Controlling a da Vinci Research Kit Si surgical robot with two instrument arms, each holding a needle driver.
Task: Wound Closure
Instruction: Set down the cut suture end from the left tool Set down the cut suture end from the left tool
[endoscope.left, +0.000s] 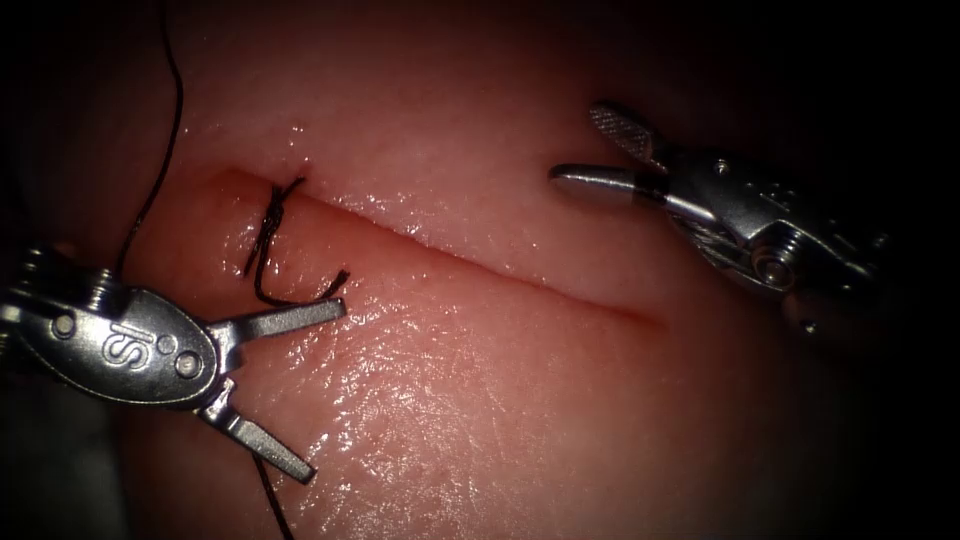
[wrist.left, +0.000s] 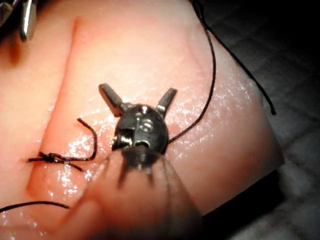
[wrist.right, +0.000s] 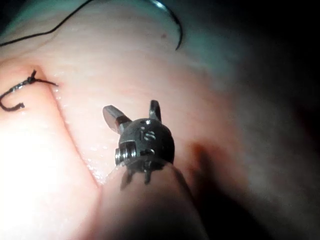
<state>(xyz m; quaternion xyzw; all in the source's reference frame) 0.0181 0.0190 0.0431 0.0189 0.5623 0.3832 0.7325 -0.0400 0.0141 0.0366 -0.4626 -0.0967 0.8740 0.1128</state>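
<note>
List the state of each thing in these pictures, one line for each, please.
Left gripper: open, holds nothing.
Right gripper: open, holds nothing.
Curved steel needle: lies free on the tissue.
Cut in the pink pork tissue: one knotted black-thread stitch at its left end, otherwise open.

Knotted stitch (endoscope.left: 272, 225) crosses cut's (endoscope.left: 480, 262) left end (needle (wrist.right: 172, 22) apart).

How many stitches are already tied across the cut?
1. The stitch crosses the cut near its left end, cut ends of thread trailing toward the open, empty left tool. The right tool, also open and empty, is right of the cut.
</note>
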